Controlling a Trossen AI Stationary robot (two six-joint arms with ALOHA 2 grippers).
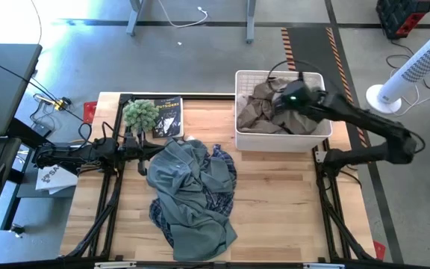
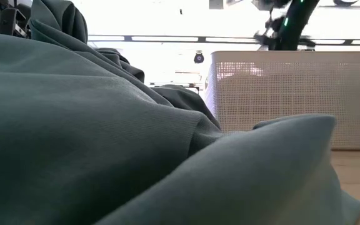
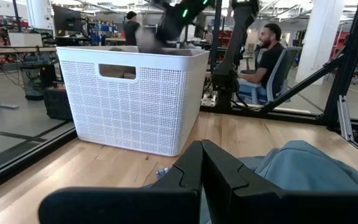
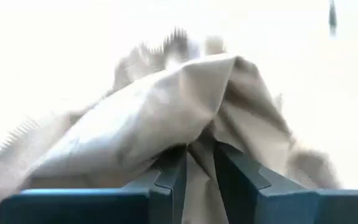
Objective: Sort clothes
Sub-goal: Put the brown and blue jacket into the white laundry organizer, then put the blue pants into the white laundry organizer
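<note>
The tan-khaki garment (image 1: 263, 112) lies bunched inside the white basket (image 1: 242, 138) at the table's far right. My right gripper (image 1: 286, 97) is over the basket and shut on this garment (image 4: 166, 118). The grey-blue garment (image 1: 189, 190) lies crumpled at the table's middle, on top of the navy-and-white plaid shirt (image 1: 222, 161), and fills the low view (image 2: 105, 137). My left gripper (image 3: 201, 165) is shut and level just left of the grey-blue garment (image 3: 303, 168). The thin white garment does not plainly show. My right gripper pinches a raised fold of the tan-khaki garment (image 4: 199, 163) between its two fingers, coming from above over the basket's middle. Several layers bunch up past the fingertips. The rest of the garment lies in the basket.
A green fuzzy plant (image 1: 139, 113) and a dark book (image 1: 166, 116) stand at the table's far left, close to my left arm. The basket's wall (image 3: 129, 106) rises ahead of my left gripper. Bare wood shows at the table's near right (image 1: 282, 217). People sit beyond the table (image 3: 272, 50).
</note>
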